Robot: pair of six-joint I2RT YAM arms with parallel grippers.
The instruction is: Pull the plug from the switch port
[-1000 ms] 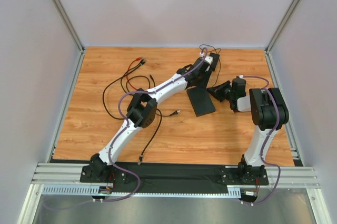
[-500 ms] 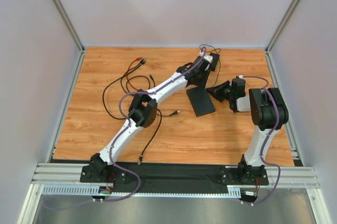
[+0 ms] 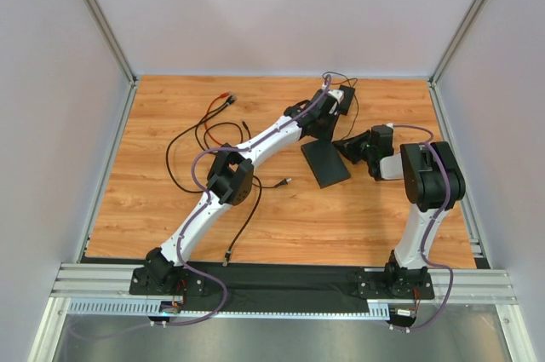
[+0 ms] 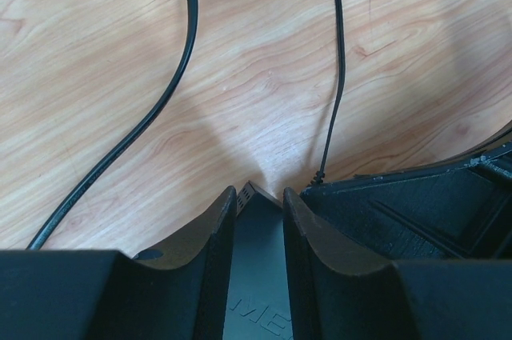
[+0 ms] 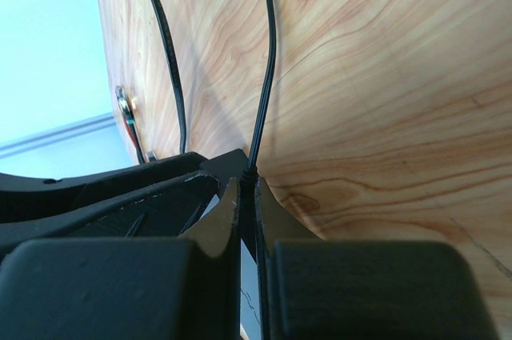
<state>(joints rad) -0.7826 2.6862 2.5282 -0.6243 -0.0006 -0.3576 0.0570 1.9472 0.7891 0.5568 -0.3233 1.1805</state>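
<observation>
Left jaws (image 4: 258, 196) are still closing on the switch (image 4: 256, 276) as your anchor; right jaws (image 5: 246, 190) pinch the plug (image 5: 252, 170) for pulling.

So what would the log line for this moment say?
left gripper: closing on switch | right gripper: shut on plug | plug out yet: cannot tell

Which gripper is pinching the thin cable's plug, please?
The right gripper: its fingers are shut on the plug, whereas the left gripper is still closing on the switch.
</observation>
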